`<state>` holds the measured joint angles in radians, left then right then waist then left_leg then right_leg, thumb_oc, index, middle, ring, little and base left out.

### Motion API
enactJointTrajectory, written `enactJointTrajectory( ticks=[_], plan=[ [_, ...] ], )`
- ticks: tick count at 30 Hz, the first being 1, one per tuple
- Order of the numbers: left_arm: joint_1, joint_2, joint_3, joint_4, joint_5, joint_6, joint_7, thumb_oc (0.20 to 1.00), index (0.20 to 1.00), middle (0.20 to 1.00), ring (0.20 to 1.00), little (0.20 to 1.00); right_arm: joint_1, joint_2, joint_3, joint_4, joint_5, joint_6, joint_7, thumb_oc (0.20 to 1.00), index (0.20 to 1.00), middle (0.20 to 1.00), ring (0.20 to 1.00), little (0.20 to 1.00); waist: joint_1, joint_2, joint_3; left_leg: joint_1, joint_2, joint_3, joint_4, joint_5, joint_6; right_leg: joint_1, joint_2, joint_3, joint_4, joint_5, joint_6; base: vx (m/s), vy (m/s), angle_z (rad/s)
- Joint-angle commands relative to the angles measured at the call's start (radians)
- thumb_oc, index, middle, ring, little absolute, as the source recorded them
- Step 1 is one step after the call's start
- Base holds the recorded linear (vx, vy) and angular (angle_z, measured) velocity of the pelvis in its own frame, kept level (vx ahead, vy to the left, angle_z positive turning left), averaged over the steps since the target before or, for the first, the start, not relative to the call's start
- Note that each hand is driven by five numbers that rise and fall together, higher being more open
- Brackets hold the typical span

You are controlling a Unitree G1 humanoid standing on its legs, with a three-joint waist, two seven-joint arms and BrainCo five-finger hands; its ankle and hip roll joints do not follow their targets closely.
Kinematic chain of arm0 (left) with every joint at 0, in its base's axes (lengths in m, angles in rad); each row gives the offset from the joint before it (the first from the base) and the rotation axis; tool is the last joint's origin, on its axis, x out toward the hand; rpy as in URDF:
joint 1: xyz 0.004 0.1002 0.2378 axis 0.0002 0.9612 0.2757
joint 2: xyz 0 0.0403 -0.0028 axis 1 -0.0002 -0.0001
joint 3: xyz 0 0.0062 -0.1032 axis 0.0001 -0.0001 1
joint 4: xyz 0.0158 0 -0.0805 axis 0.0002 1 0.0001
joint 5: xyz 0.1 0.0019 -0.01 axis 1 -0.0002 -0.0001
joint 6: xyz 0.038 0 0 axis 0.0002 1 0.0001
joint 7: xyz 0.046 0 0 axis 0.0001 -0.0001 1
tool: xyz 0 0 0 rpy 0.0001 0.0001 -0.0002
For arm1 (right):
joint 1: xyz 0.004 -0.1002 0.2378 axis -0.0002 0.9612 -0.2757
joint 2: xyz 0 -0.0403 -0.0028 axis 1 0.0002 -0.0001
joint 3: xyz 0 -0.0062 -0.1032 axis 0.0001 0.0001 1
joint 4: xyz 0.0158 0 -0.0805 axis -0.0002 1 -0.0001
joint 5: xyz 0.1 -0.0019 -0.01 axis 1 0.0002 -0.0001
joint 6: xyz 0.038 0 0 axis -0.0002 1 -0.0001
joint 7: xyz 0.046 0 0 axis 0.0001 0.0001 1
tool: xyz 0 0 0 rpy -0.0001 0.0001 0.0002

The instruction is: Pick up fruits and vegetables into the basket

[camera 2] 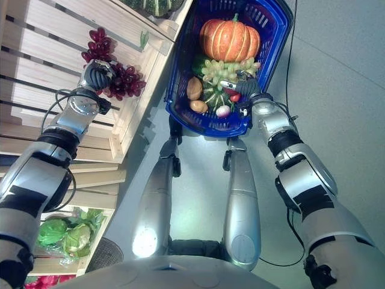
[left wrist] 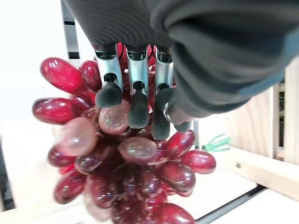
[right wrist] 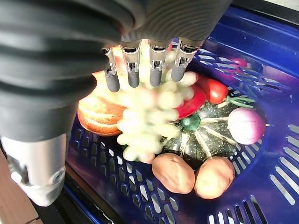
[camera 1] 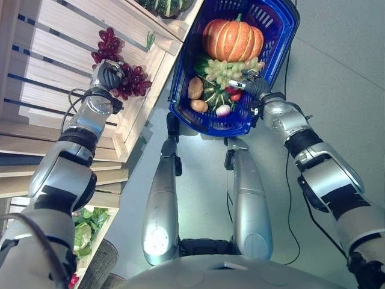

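Observation:
A bunch of dark red grapes (left wrist: 126,163) hangs against the wooden shelf (camera 1: 54,48) on my left. My left hand (camera 1: 106,76) is shut on it, dark fingertips (left wrist: 138,112) curled onto the top berries. More red grapes (camera 1: 109,41) lie just above that hand. The blue plastic basket (camera 1: 283,24) hangs in front of me. It holds an orange pumpkin (camera 1: 232,39), green grapes (camera 1: 228,69), a striped green squash (right wrist: 205,135), two potatoes (right wrist: 194,175), a pink onion (right wrist: 246,125) and a red pepper (right wrist: 196,100). My right hand (camera 1: 255,85) sits at the basket's near right rim, fingers (right wrist: 133,77) spread above the green grapes.
Slatted wooden crates (camera 2: 42,72) fill the left side, with a green squash (camera 1: 165,6) on an upper shelf and lettuces (camera 2: 66,236) in a low bin. Grey floor (camera 1: 343,90) spreads to the right of the basket.

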<state>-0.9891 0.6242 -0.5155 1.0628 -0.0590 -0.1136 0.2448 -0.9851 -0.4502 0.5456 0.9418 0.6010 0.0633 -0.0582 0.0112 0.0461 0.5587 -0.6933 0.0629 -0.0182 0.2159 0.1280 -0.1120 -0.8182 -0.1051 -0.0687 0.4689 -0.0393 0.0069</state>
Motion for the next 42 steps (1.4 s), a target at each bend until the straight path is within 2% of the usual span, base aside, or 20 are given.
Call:
enactJointTrajectory(
  ticks=[1, 2, 3, 4, 8, 11, 13, 20, 22, 24, 27, 34, 38, 39, 42],
  plan=[
    [-0.011, 0.011, -0.027, 0.002, 0.285, -0.043, 0.182, 0.366, 0.366, 0.366, 0.366, 0.366, 0.003, -0.007, 0.000, -0.019, 0.029, -0.036, 0.008, 1.000, 1.000, 1.000, 1.000, 1.000, -0.015, 0.019, -0.039, -0.043, -0.087, 0.044, 0.050, -0.053, 0.042, 0.058, 0.066, -0.071, -0.073, -0.014, 0.027, 0.00, 0.000, 0.00],
    [-0.016, 0.013, -0.033, 0.002, 0.332, -0.044, 0.197, 0.859, 0.859, 0.859, 0.859, 0.859, 0.002, -0.008, 0.002, -0.017, 0.031, -0.038, 0.008, 1.000, 1.000, 1.000, 1.000, 1.000, -0.015, 0.018, -0.039, -0.043, -0.087, 0.044, 0.050, -0.054, 0.042, 0.059, 0.066, -0.071, -0.073, -0.015, 0.026, 0.00, 0.000, 0.00],
    [-0.032, 0.023, -0.067, 0.001, 0.452, -0.048, 0.248, 1.000, 1.000, 1.000, 1.000, 1.000, 0.003, -0.009, 0.006, -0.015, 0.037, -0.040, 0.010, 1.000, 1.000, 1.000, 1.000, 1.000, -0.016, 0.016, -0.039, -0.044, -0.086, 0.043, 0.053, -0.055, 0.041, 0.058, 0.066, -0.072, -0.072, -0.014, 0.027, 0.00, 0.000, 0.00],
    [-0.040, 0.026, -0.095, -0.003, 0.543, -0.050, 0.270, 1.000, 1.000, 1.000, 1.000, 1.000, 0.002, -0.009, 0.007, -0.012, 0.040, -0.042, 0.011, 1.000, 1.000, 1.000, 1.000, 1.000, -0.016, 0.015, -0.039, -0.045, -0.086, 0.043, 0.052, -0.055, 0.041, 0.059, 0.067, -0.072, -0.073, -0.013, 0.026, 0.00, 0.000, 0.00],
    [-0.059, 0.026, -0.199, -0.020, 0.758, -0.046, 0.331, 1.000, 1.000, 1.000, 1.000, 1.000, -0.001, -0.008, 0.010, -0.020, 0.040, -0.036, 0.010, 1.000, 1.000, 1.000, 1.000, 1.000, -0.019, 0.012, -0.039, -0.048, -0.085, 0.044, 0.050, -0.055, 0.039, 0.058, 0.067, -0.072, -0.081, -0.006, 0.029, 0.00, 0.000, 0.00],
    [-0.074, 0.024, -0.238, -0.018, 0.783, -0.043, 0.339, 1.000, 1.000, 1.000, 1.000, 1.000, -0.004, -0.007, 0.013, -0.018, 0.039, -0.035, 0.010, 1.000, 1.000, 1.000, 1.000, 1.000, -0.022, 0.012, -0.039, -0.048, -0.084, 0.048, 0.050, -0.056, 0.040, 0.058, 0.067, -0.071, -0.084, -0.004, 0.030, 0.00, 0.005, -0.01],
    [-0.083, 0.022, -0.285, -0.016, 0.834, -0.041, 0.303, 1.000, 1.000, 1.000, 1.000, 1.000, -0.004, -0.006, 0.016, -0.016, 0.036, -0.041, 0.010, 1.000, 1.000, 1.000, 1.000, 1.000, -0.026, 0.013, -0.039, -0.051, -0.084, 0.051, 0.054, -0.058, 0.038, 0.056, 0.064, -0.072, -0.085, -0.002, 0.033, 0.00, 0.021, -0.04],
    [-0.089, 0.017, -0.334, -0.001, 0.852, -0.026, 0.210, 1.000, 1.000, 1.000, 1.000, 1.000, -0.021, -0.001, 0.018, -0.008, 0.033, -0.033, 0.008, 1.000, 1.000, 1.000, 1.000, 1.000, -0.029, 0.017, -0.039, -0.054, -0.083, 0.056, 0.056, -0.057, 0.035, 0.057, 0.060, -0.069, -0.092, 0.004, 0.036, 0.00, 0.000, 0.00],
    [-0.089, 0.017, -0.348, 0.004, 0.853, 0.008, 0.150, 1.000, 1.000, 1.000, 1.000, 1.000, -0.022, 0.001, 0.016, -0.009, 0.029, -0.032, 0.007, 1.000, 1.000, 1.000, 1.000, 1.000, -0.030, 0.017, -0.039, -0.059, -0.082, 0.057, 0.059, -0.057, 0.034, 0.054, 0.059, -0.068, -0.092, 0.005, 0.038, 0.00, 0.000, 0.00],
    [-0.086, 0.018, -0.350, 0.013, 0.852, 0.028, 0.140, 1.000, 1.000, 1.000, 1.000, 1.000, -0.026, 0.001, 0.017, -0.008, 0.030, -0.029, 0.007, 1.000, 1.000, 1.000, 1.000, 1.000, -0.030, 0.017, -0.039, -0.060, -0.081, 0.058, 0.058, -0.057, 0.034, 0.053, 0.059, -0.068, -0.093, 0.006, 0.038, 0.00, 0.000, 0.00],
    [-0.078, 0.015, -0.353, 0.064, 0.846, 0.088, 0.105, 1.000, 1.000, 1.000, 1.000, 1.000, -0.039, 0.004, 0.019, 0.011, 0.033, -0.029, 0.013, 1.000, 1.000, 1.000, 1.000, 1.000, -0.031, 0.014, -0.039, -0.060, -0.081, 0.057, 0.058, -0.056, 0.034, 0.055, 0.062, -0.067, -0.096, 0.007, 0.037, 0.00, 0.000, 0.00],
    [-0.057, 0.004, -0.346, 0.122, 0.864, 0.139, 0.079, 1.000, 1.000, 1.000, 1.000, 1.000, -0.047, 0.017, 0.021, 0.025, 0.040, -0.036, 0.012, 1.000, 1.000, 1.000, 1.000, 1.000, -0.028, 0.008, -0.039, -0.061, -0.079, 0.053, 0.053, -0.050, 0.034, 0.057, 0.065, -0.069, -0.102, 0.011, 0.037, 0.00, 0.000, 0.00],
    [-0.041, -0.008, -0.334, 0.156, 0.885, 0.198, 0.067, 1.000, 1.000, 1.000, 1.000, 1.000, -0.054, 0.023, 0.021, 0.038, 0.043, -0.044, 0.016, 1.000, 1.000, 1.000, 1.000, 1.000, -0.026, 0.004, -0.039, -0.062, -0.080, 0.050, 0.051, -0.048, 0.035, 0.060, 0.065, -0.072, -0.108, 0.014, 0.036, 0.00, 0.000, 0.00],
    [-0.032, -0.013, -0.327, 0.171, 0.897, 0.229, 0.078, 1.000, 1.000, 1.000, 1.000, 1.000, -0.059, 0.025, 0.022, 0.040, 0.044, -0.045, 0.015, 1.000, 1.000, 1.000, 1.000, 1.000, -0.025, 0.001, -0.039, -0.065, -0.080, 0.049, 0.051, -0.046, 0.035, 0.059, 0.065, -0.071, -0.113, 0.016, 0.035, 0.00, 0.000, 0.00],
    [-0.023, -0.017, -0.320, 0.190, 0.903, 0.262, 0.084, 1.000, 1.000, 1.000, 1.000, 1.000, -0.060, 0.024, 0.026, 0.040, 0.049, -0.048, 0.012, 1.000, 1.000, 1.000, 1.000, 1.000, -0.024, -0.001, -0.039, -0.070, -0.080, 0.047, 0.052, -0.044, 0.035, 0.055, 0.067, -0.072, -0.112, 0.016, 0.034, 0.00, 0.000, 0.00]
  ],
)
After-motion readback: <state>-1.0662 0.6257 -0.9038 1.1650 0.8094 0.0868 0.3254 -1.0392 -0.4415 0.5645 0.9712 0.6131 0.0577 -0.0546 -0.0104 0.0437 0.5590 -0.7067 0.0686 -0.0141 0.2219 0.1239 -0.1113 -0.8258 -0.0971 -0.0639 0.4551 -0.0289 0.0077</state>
